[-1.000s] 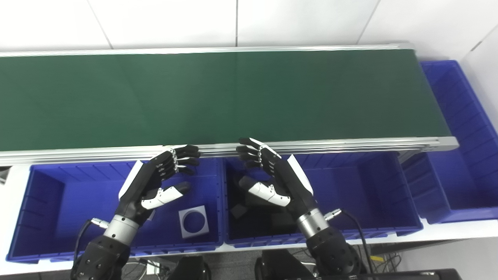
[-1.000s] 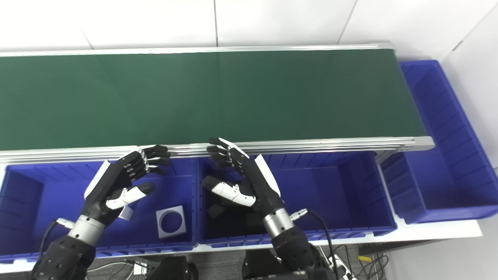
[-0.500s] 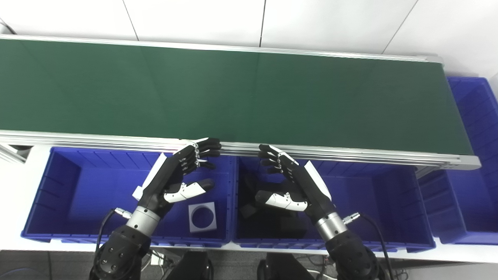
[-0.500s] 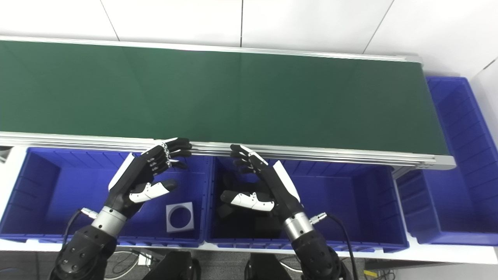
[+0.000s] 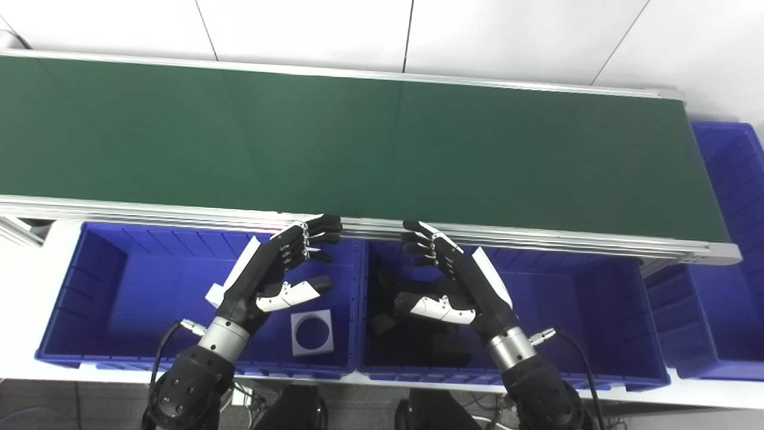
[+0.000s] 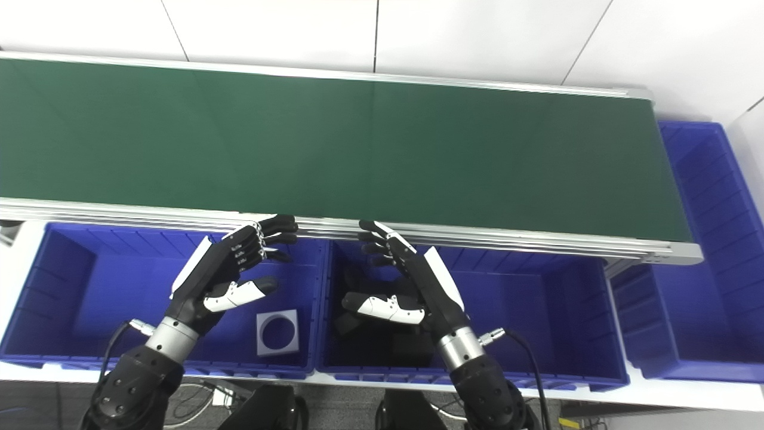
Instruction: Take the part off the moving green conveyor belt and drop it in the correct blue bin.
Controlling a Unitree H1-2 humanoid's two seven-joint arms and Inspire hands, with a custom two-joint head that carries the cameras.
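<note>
While the conveyor belt [image 5: 358,143] shows no part, I wait, left hand [image 5: 271,278] and right hand [image 5: 456,283] spread empty at its near edge.

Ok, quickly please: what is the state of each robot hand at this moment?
Left robot hand: open, holding nothing, above the left blue bin.
Right robot hand: open, holding nothing, above the middle blue bin.

- Conveyor belt [image 5: 358,143]: plain dark green, silver rails.
- Bins [image 5: 149,286]: blue.
- Square plate [image 5: 311,332]: grey.
- Left hand [image 5: 268,280], right hand [image 5: 459,286]: black and white.
</note>
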